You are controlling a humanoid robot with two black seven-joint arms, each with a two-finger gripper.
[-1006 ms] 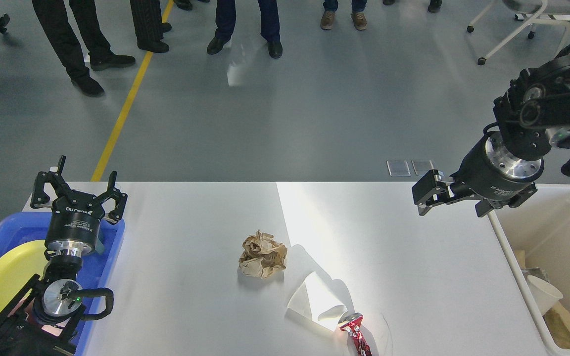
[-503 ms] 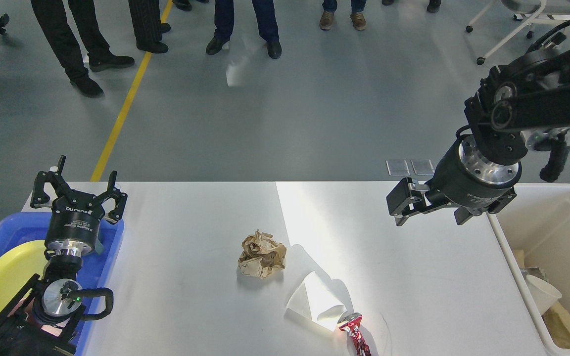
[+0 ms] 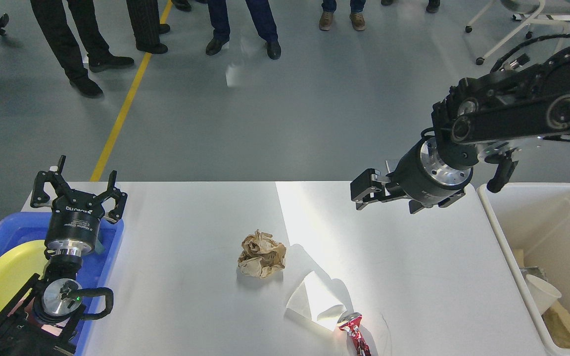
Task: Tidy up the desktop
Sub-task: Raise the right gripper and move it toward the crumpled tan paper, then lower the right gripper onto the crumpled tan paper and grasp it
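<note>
Plainly, the scene by its parts:

Desktop: the desktop (image 3: 176, 277) fills the lower middle of the head view, a white top with rounded corners, a bright patch of light across its centre; three loose items lie on it.

Crumpled brown paper: the crumpled brown paper (image 3: 262, 254) sits near the middle of the top, apart from both arms.

White paper cone: the white paper cone (image 3: 314, 300) lies on its side just right of and nearer than the brown paper, its wide mouth toward the can.

Crushed red can: the crushed red can (image 3: 356, 334) lies at the near edge, just beside the cone's mouth; whether they touch, I cannot tell.

Left gripper: the left gripper (image 3: 79, 189) points level toward the far side over the far left corner, fingers spread apart and holding nothing.

Right gripper: the right gripper (image 3: 362, 190) hangs above the far right part of the top, pointing mostly down; seen side-on and dark, so I cannot tell whether its fingers are apart or together.

Blue tray: the blue tray (image 3: 112, 247) sits at the left edge under the left arm; a yellow plate (image 3: 8, 277) lies in it.

Cream bin: the cream bin (image 3: 507, 237) stands at the right end; a white cup (image 3: 542, 292) and brown scraps lie inside.
</note>
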